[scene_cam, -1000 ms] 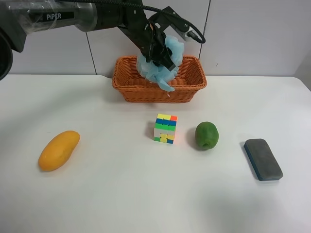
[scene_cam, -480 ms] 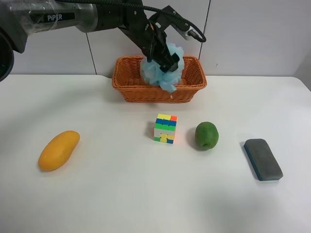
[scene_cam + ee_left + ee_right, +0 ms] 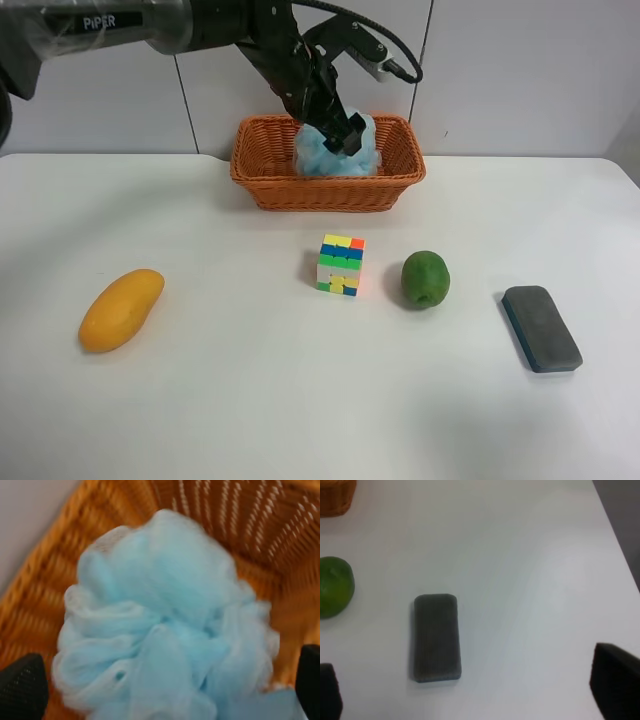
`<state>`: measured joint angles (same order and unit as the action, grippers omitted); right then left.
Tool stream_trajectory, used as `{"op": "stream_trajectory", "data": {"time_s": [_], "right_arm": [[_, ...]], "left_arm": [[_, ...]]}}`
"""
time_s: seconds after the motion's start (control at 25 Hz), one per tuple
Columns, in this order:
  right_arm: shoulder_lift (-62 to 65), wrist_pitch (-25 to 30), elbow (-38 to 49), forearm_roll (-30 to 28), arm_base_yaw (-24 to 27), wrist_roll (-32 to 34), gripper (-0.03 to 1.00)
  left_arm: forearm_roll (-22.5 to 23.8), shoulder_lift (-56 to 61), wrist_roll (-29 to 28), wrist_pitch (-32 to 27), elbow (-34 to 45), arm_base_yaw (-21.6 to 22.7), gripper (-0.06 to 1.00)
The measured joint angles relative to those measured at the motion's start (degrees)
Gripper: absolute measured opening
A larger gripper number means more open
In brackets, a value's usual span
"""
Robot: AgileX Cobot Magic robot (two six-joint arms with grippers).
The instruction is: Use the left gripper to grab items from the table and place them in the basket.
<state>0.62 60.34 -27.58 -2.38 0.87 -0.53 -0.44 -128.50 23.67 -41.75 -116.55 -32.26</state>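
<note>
My left gripper (image 3: 338,128) hangs over the orange-brown wicker basket (image 3: 262,182). The light-blue bath pouf (image 3: 342,157) lies inside the basket under it. In the left wrist view the pouf (image 3: 160,625) fills only part of the basket (image 3: 235,525), and the two black fingertips (image 3: 22,690) stand wide apart on either side, open. On the white table (image 3: 250,410) lie the mango (image 3: 121,309), the puzzle cube (image 3: 341,265), the round green fruit (image 3: 425,279) and the grey-blue eraser (image 3: 541,328). My right gripper (image 3: 470,692) is open short of the eraser (image 3: 436,637).
The basket stands at the table's far edge against a pale wall. The right wrist view shows the green fruit (image 3: 334,586), a corner of the basket (image 3: 335,497) and the table's edge (image 3: 620,555) beside a dark floor.
The left gripper has shifted only slightly over the basket. The pouf has gone from hanging above the basket to lying inside it.
</note>
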Motion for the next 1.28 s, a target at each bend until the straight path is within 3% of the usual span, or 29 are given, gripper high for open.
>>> {"op": "stream_trajectory", "data": {"time_s": [0.24,0.32,0.56,0.88,1.04,1.28], "right_arm": [[0.00,0.00,0.00,0.00,0.00,0.00,0.99],[0.00,0.00,0.00,0.00,0.00,0.00,0.99],[0.00,0.00,0.00,0.00,0.00,0.00,0.99],[0.00,0.00,0.00,0.00,0.00,0.00,0.99],[0.00,0.00,0.00,0.00,0.00,0.00,0.99],[0.00,0.00,0.00,0.00,0.00,0.00,0.99]], "left_arm": [[10.39,10.50,-10.31,-21.38,0.00,0.00,0.99],[14.89,14.99,-12.57,-25.85,0.13,0.00,0.99],[19.30,32.34,-15.29,-27.16,7.41,0.60,0.99],[24.55,59.48,-22.99,-27.46,30.06,1.72,0.99],[24.23,72.93,-24.94,-27.46,42.29,7.66,0.99],[18.74,91.38,-24.74,-27.55,56.81,23.63,0.99]]}}
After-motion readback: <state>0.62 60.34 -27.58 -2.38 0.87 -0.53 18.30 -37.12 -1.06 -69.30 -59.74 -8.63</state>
